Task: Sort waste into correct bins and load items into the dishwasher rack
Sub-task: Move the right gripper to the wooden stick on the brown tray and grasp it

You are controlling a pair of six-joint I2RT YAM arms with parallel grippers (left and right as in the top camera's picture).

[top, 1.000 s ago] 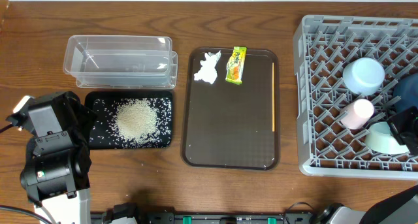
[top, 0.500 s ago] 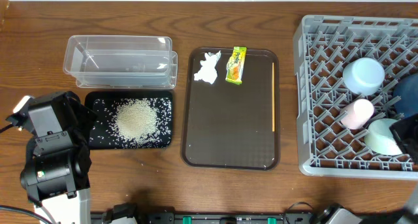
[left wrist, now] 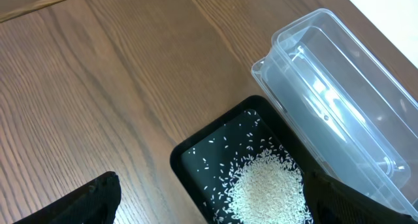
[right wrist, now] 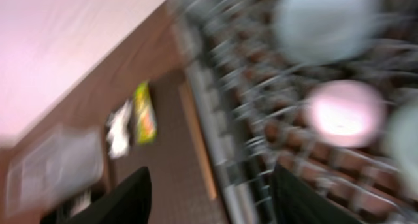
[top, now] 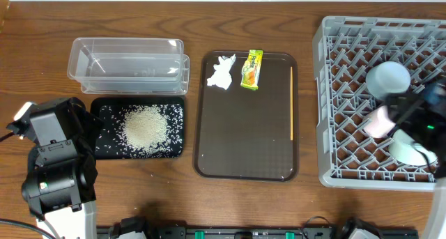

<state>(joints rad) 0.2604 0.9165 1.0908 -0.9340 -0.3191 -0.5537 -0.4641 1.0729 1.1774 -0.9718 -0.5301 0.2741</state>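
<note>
My right gripper (top: 417,112) hovers blurred over the grey dishwasher rack (top: 334,93), jaws open with nothing between them (right wrist: 212,204). In the rack sit the light-blue bowl (top: 387,79), the pink cup (top: 378,120) and the mint-white bowl (top: 411,150); the arm covers the dark-blue bowl. The rice (top: 145,127) lies heaped in the black tray (top: 104,150), behind which stands the clear tub (top: 129,65). The tissue (top: 222,72) and snack wrapper (top: 251,69) lie on the brown tray (top: 244,141). My left gripper (left wrist: 222,211) is open above the black tray's near-left end.
A thin wooden stick (top: 291,103) lies along the brown tray's right side. The left arm's body (top: 52,152) fills the front-left corner. Bare wood runs between the brown tray and the rack.
The right gripper has swung up and left over the rack. The left arm has not moved.
</note>
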